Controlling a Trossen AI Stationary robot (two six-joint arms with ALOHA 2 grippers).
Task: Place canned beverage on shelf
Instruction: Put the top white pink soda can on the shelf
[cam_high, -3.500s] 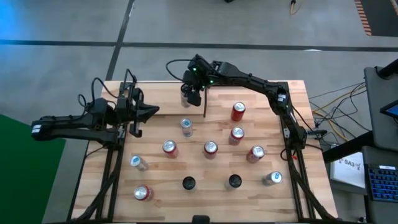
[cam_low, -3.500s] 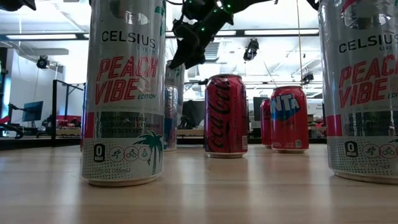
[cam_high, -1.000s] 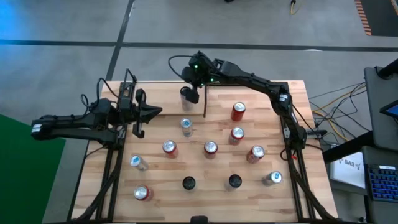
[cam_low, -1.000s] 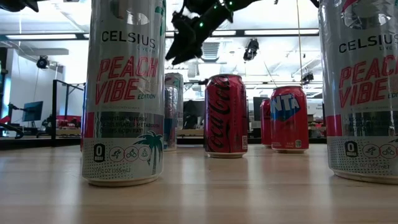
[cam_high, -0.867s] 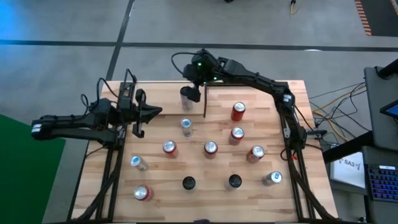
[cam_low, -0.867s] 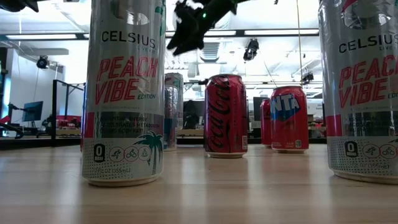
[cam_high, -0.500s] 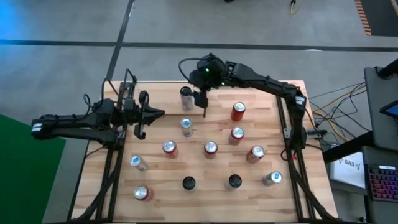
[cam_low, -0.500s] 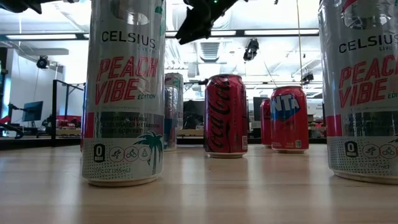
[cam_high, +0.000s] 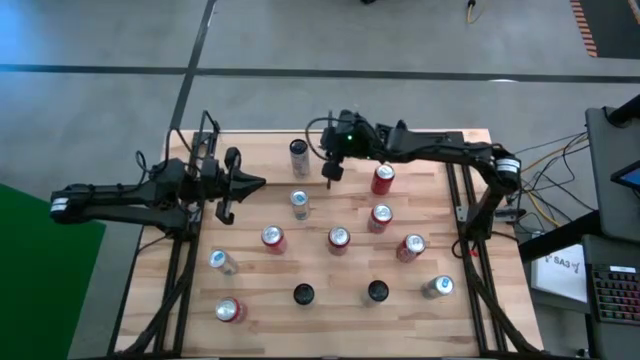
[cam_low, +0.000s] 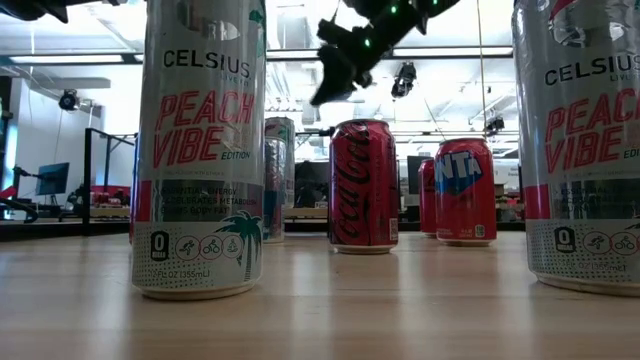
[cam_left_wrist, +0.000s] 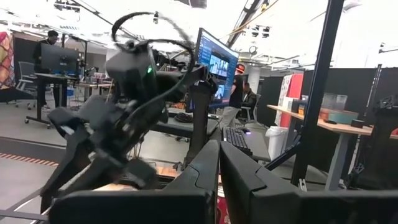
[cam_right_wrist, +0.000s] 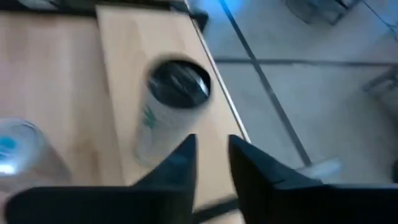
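A silver can (cam_high: 298, 150) is being seen upright on the shelf (cam_high: 255, 300), close to its far edge and just beside the right hand (cam_high: 333, 170), with no contact between them. From the right wrist view the same can (cam_right_wrist: 174, 106) is being shown ahead of the hand, beyond the fingertips (cam_right_wrist: 180, 163). These are being held drawn close together with only a slim gap, and nothing is being pinched between them.

This placement is being judged as done, and a move clear of the can seems to be the step in hand. To do it well, the hand is best being kept high above the can tops, as in the low view (cam_low: 335, 80), so that neither the silver can nor the red can (cam_high: 382, 179) on the hand's other side is being clipped. The fingers are best being spread only once the hand is over the next can.

The right arm is being held stretched high across the far side of the shelf, wrist bent downward. The left hand (cam_high: 228, 185) is being kept waiting, pressed together and empty, well apart from the silver can.
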